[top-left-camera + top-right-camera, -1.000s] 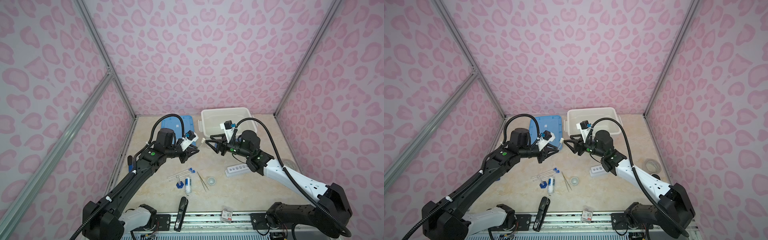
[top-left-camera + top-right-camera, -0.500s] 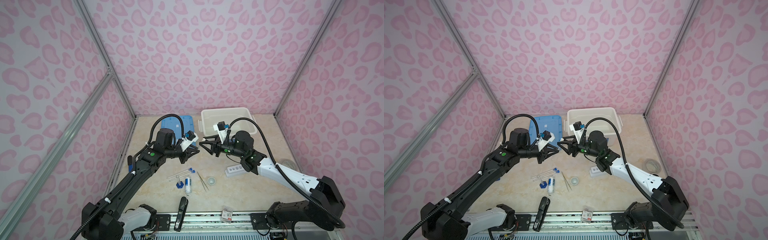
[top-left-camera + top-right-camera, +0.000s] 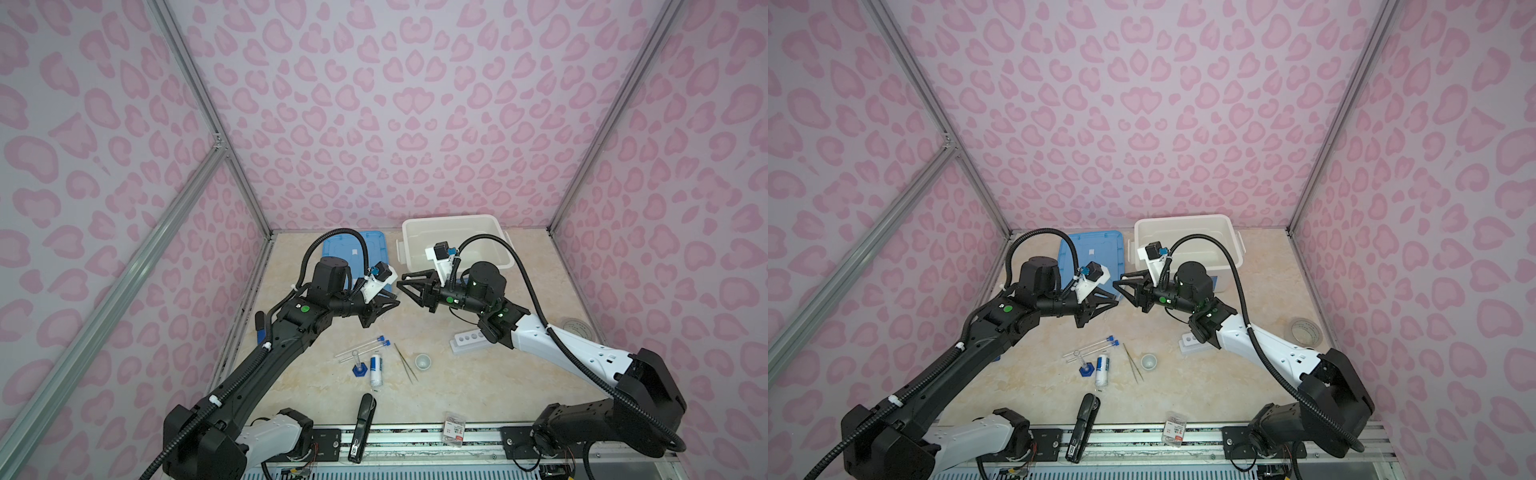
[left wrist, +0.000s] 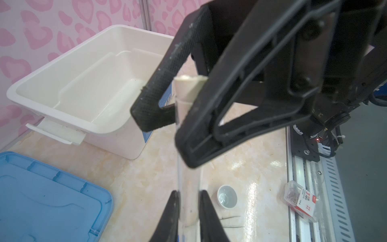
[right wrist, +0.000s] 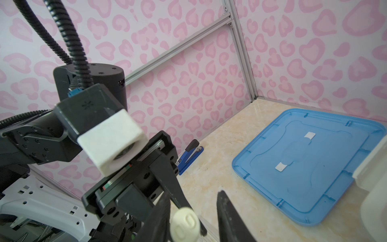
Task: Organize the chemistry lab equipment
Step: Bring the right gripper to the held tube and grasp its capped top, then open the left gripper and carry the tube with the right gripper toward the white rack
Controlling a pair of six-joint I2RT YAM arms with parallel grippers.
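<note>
Top views: left claw (image 3: 395, 302) and right claw (image 3: 402, 281) meet tip to tip above the desk (image 3: 478, 386), in front of the blue lid (image 3: 345, 249) and white bin (image 3: 457, 222). Whatever is between them is too small to make out there.

The left wrist view fills that in. The left claw is clamped narrow on a clear tube (image 4: 187, 178), and the tube's white cap (image 4: 186, 86) sits between the right claw's fingers (image 4: 152, 100).

Right wrist view: the cap is seen end-on, against one finger, with a gap to the other. The right claw is around the cap, not closed on it. This view also gives a clear look at a blue stapler (image 5: 190, 155) by the wall.

Versus a second ago: the right claw was already close to the left one, just slightly further off. It has since moved a little closer and its jaws look narrower. The left arm is unchanged.

The held tube is thin and transparent, with an off-white ridged cap. Still lying on the desk:
- two blue-capped tubes (image 3: 365, 347), side by side
- blue-based cylinder (image 3: 359, 368)
- blue-labelled bottle (image 3: 376, 370), on its side
- tweezers (image 3: 405, 361)
- small white cup (image 3: 423, 361)
- white rack (image 3: 467, 341), partly under the right arm

The black stapler (image 3: 362, 424) is at the front edge, and the tape roll (image 3: 1305, 330) is far right.
</note>
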